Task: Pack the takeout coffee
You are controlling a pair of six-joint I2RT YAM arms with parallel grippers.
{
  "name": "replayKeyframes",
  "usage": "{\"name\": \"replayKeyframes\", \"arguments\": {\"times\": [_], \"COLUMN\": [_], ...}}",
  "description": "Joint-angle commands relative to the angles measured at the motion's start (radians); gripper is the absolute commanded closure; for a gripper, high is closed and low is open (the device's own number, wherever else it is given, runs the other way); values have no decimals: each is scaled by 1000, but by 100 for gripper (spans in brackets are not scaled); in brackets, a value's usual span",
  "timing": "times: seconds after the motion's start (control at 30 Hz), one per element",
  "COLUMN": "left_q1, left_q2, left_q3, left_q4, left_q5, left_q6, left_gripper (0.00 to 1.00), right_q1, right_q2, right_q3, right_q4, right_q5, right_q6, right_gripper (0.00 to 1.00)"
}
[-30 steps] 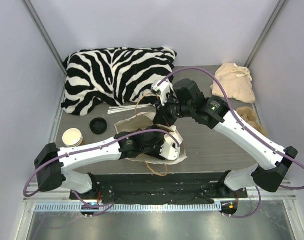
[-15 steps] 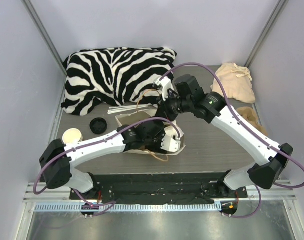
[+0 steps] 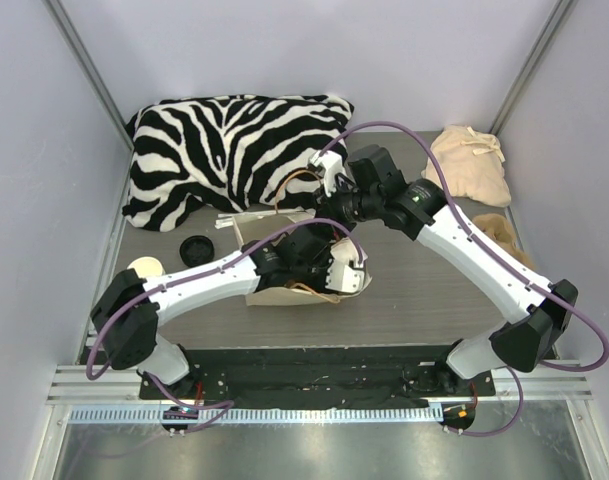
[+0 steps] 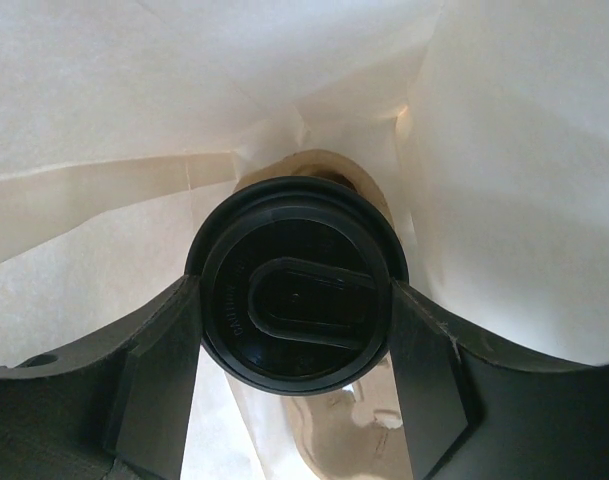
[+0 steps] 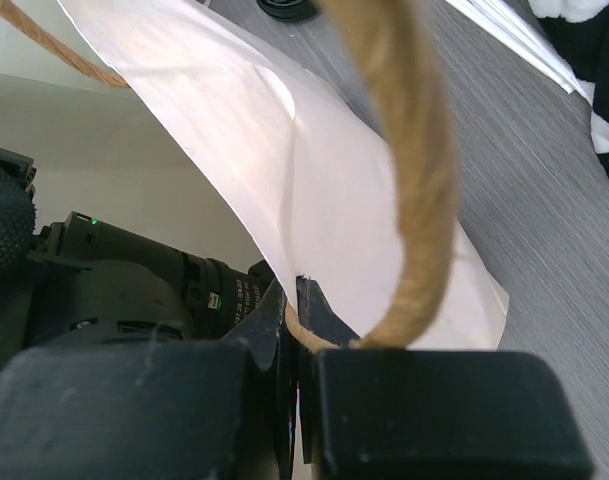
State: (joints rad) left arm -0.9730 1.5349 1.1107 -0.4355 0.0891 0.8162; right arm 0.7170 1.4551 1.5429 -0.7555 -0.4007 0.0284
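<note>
The takeout coffee (image 4: 314,250) is a brown kraft cup with a black lid on top, seen lid-on inside a white paper bag (image 3: 284,292). My left gripper (image 4: 294,300) is shut on the cup, one finger on each side of the lid, and reaches into the bag's mouth in the top view (image 3: 309,265). My right gripper (image 3: 329,212) is shut on the bag's upper rim at its twine handle (image 5: 414,200); in the right wrist view the jaws (image 5: 292,300) pinch the paper (image 5: 314,180) and hold the mouth up. The cup itself is hidden in the top view.
A zebra pillow (image 3: 234,150) fills the back left. A brown cup with a white top (image 3: 142,268) and a flat black lid (image 3: 196,250) sit at the left. White sticks (image 3: 249,215) lie by the pillow. Beige cloth (image 3: 469,165) and a brown item (image 3: 499,235) lie at the right.
My left gripper has pushed farther into the bag with the cup. My right gripper has barely moved and still holds the bag's rim.
</note>
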Motion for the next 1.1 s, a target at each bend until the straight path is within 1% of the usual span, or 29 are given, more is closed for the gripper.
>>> {"name": "replayKeyframes", "arguments": {"times": [0.0, 0.1, 0.13, 0.3, 0.37, 0.4, 0.47, 0.5, 0.53, 0.63, 0.77, 0.8, 0.93, 0.97, 1.07], "left_q1": [43, 43, 45, 42, 37, 34, 23, 20, 14, 4, -4, -6, -18, -20, -23], "left_q2": [103, 84, 77, 31, 11, 2, -27, -36, -50, -68, -91, -99, -127, -131, -156], "left_q3": [-57, -35, -28, 32, 37, 35, 25, 21, 15, 8, -2, -6, -22, -25, -35], "left_q4": [-212, -215, -213, -212, -203, -189, -169, -155, -149, -132, -98, -80, -60, -57, -51], "left_q5": [38, 34, 35, 8, 0, -9, -20, -22, -28, -37, -61, -63, -71, -74, -74], "left_q6": [-43, -54, -63, -88, -91, -89, -89, -88, -86, -83, -91, -91, -77, -77, -75], "left_gripper": [94, 81, 74, 57, 54, 50, 45, 35, 28, 23, 20, 10, 5, 0, 0], "right_q1": [13, 12, 13, 13, 13, 13, 12, 13, 13, 13, 12, 12, 13, 12, 12], "right_q2": [-9, -12, -12, -13, -15, -16, -18, -18, -19, -19, -16, -16, -15, -15, -18], "right_q3": [37, 37, 37, 36, 37, 36, 36, 34, 36, 34, 37, 37, 39, 40, 40], "right_q4": [-1, 1, 1, 5, 8, 10, 10, 12, 12, 13, 13, 15, 19, 21, 22], "right_q5": [-33, -15, -12, 16, 25, 36, 43, 43, 49, 54, 71, 75, 102, 105, 123], "right_q6": [5, -2, -4, -15, -19, -21, -22, -24, -22, -24, -25, -24, -24, -24, -24], "right_gripper": [99, 99, 99, 99, 99, 99, 99, 99, 99, 99, 99, 99, 99, 99, 99]}}
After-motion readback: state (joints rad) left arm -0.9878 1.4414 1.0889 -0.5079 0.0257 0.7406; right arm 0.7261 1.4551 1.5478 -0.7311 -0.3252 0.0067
